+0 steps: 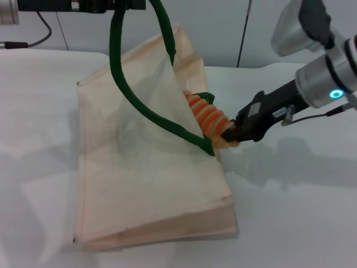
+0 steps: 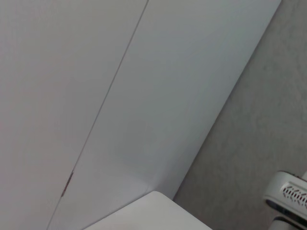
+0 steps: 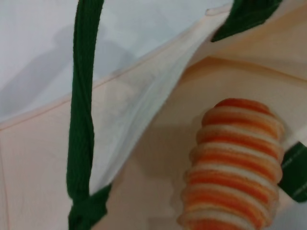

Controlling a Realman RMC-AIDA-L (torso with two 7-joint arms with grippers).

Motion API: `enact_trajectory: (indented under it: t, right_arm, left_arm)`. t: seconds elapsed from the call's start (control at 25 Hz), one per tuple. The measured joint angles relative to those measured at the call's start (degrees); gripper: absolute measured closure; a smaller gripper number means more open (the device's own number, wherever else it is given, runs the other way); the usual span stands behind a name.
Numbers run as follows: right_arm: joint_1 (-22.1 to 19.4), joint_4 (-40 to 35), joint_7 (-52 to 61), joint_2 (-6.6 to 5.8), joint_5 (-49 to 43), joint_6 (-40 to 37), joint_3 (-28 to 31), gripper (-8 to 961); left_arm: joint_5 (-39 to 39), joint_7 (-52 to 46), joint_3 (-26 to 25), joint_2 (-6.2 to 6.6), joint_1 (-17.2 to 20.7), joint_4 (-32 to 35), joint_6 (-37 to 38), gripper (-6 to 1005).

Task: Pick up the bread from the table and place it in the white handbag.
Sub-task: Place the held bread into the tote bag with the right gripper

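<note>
1. White worktop [image 1: 44,111] carries the white handbag [image 1: 139,184], lying flat with one green handle [image 1: 125,84] pulled upward at the top edge by the left hand; that hand is pressed together on the handle.
2. Its mouth gapes toward the right.
3. The bread [image 1: 209,117] points its long axis into that opening, far end already under the lifted fabric.
4. Right hand [image 1: 233,134] pinches the loaf's near end, so pushing leftward along that axis should seat it.
</note>
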Motion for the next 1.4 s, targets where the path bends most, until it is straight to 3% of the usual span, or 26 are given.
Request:
enact_trajectory:
  t: [1.08,1.4]
  right_arm:
    - [2.6,9.8,-4.7,0.25,8.2,-4.1,-0.7,748]
    - [2.3,9.7,-5.6,0.10,8.5,-3.4,-0.5,635]
  left_arm:
    - [-0.3,0.4,0.0,-0.17,-0.4,1.4,-0.5,741]
    - [-0.3,0.4,0.0,0.00,-0.2,1.4,-0.5,737]
